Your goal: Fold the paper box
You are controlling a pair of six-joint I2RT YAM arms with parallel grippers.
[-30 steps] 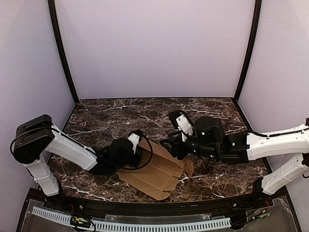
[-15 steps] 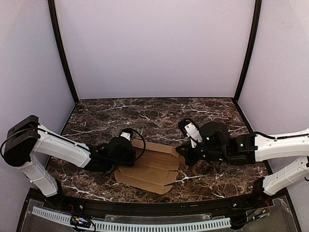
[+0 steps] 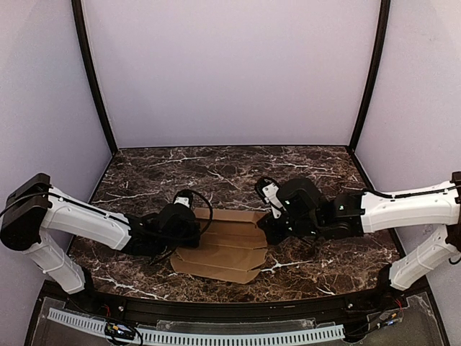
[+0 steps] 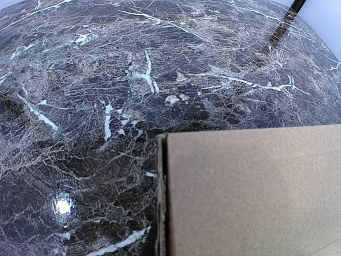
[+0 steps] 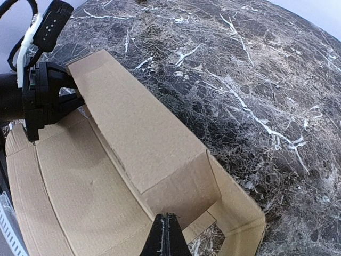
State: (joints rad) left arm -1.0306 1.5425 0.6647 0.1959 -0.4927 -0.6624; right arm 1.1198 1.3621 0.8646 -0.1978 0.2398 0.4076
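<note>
Dark marble table (image 3: 144, 169), lilac walls (image 3: 230, 72) on three sides. Paper box (image 3: 223, 249) lies as a partly folded brown sheet at 6 o'clock of the table's centre, between the two arms. Left gripper (image 5: 73, 98) is at the sheet's 9 o'clock edge, jaws clamped on a partly lifted panel (image 5: 133, 128). Right gripper (image 5: 168, 230) is at the 3 o'clock edge, fingers pressed together, tips at a flap (image 5: 186, 192). Whether cardboard sits between them cannot be told.

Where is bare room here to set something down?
Free: the back strip of the dark marble table, between the partly folded brown cardboard paper box and the rear wall. Crowded: the middle, where the left end effector and right end effector grip it.
</note>
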